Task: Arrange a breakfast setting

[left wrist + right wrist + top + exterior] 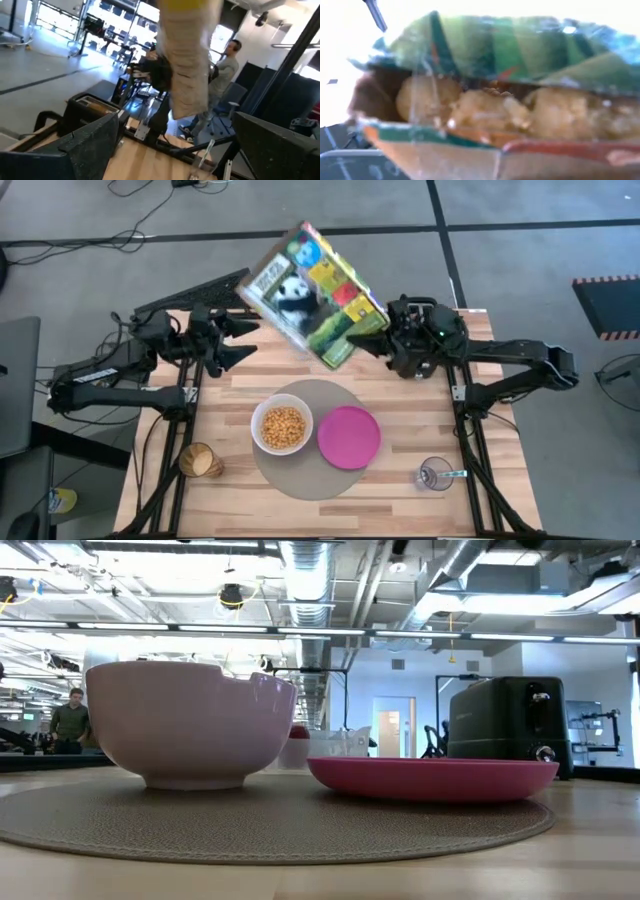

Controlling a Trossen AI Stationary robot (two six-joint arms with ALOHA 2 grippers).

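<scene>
My right gripper (pixel 388 332) is shut on a colourful cereal box with a panda (pixel 312 295), held in the air over the table's far edge. The box's open end, with cereal inside, fills the right wrist view (pixel 490 110). My left gripper (pixel 243 341) is open and empty just left of the box, which shows ahead of its fingers (pixel 186 65). The white bowl (pixel 281 427) holds cereal and stands on the round mat (pixel 315 480) beside the magenta plate (pixel 349 436). The clear glass (pixel 433 476) with the teal-handled spoon (pixel 455 474) stands near right. My right gripper holds the cereal box by its right-hand end (pixel 372 328), coming level from the table's right. The box is lifted clear of the table and tilted. Gripper and box hide the fingers, so the kind of hold does not show.
The black toaster (pixel 505 725) stands behind the plate, and it also shows in the left wrist view (pixel 92 112). A small brown thing (pixel 200 462) stands at the near left. A red thing (pixel 298 730) and a clear tub (pixel 335 744) show behind the bowl. People stand in the room beyond.
</scene>
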